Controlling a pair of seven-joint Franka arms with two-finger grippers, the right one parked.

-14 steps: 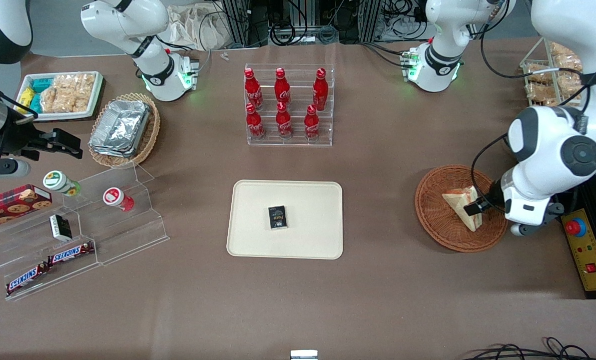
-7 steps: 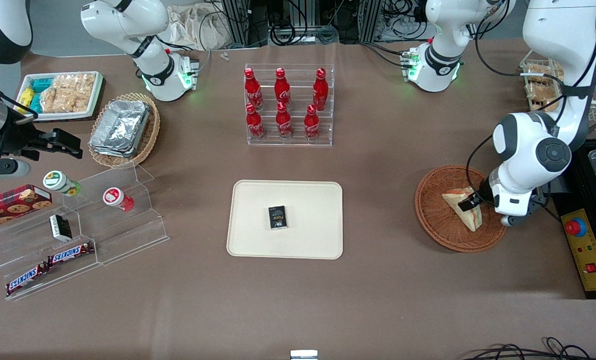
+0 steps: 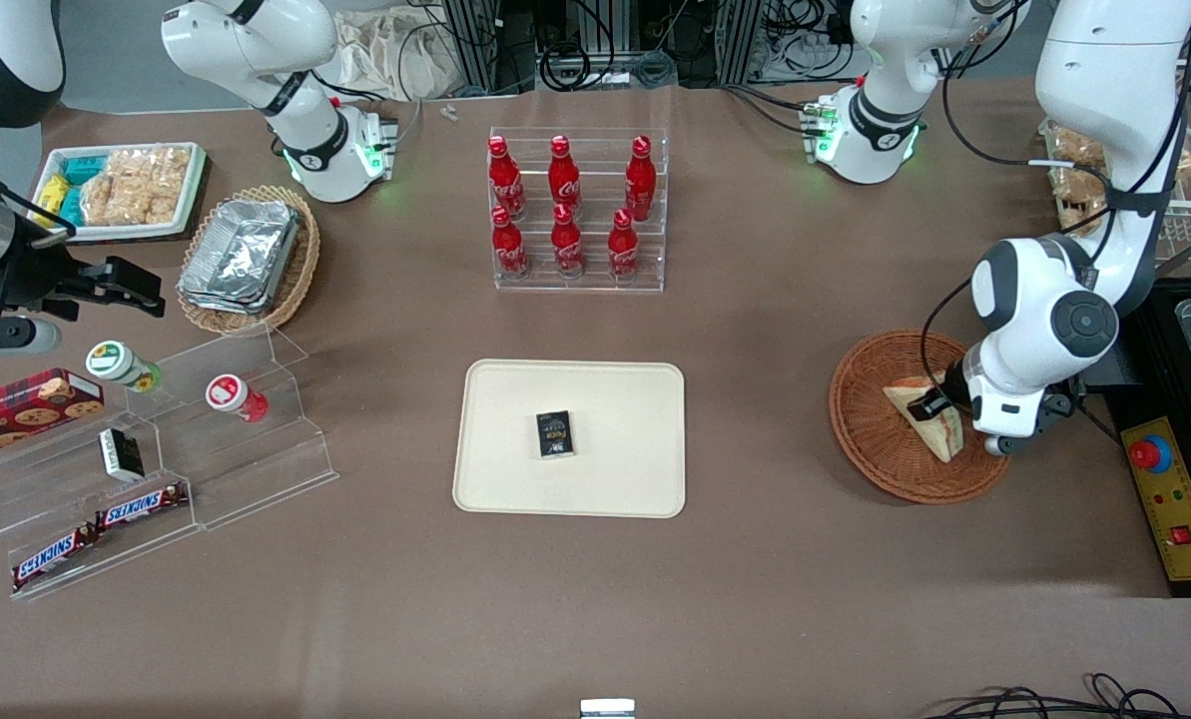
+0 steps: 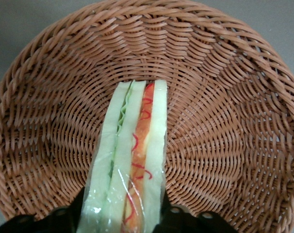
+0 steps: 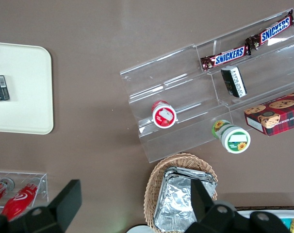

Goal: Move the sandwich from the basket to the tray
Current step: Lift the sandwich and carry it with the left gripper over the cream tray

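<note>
1. Now the gripper (image 3: 939, 406) has settled lower over the basket (image 3: 870, 429), fingers closed around the sandwich (image 4: 130, 160) (wrapper edge between them).
2. Sandwich is not yet lifted; carrying it to the tray (image 3: 615, 399) looks next.

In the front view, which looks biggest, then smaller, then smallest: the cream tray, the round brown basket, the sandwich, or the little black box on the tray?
1. Cream-beige rectangular tray
2. Round reddish-brown wicker basket
3. Triangular white-bread sandwich, in the basket, with the left arm's tool at it
4. Small black box

Sandwich looks clearly bigger than the box; the arm hides part of the sandwich.
</note>
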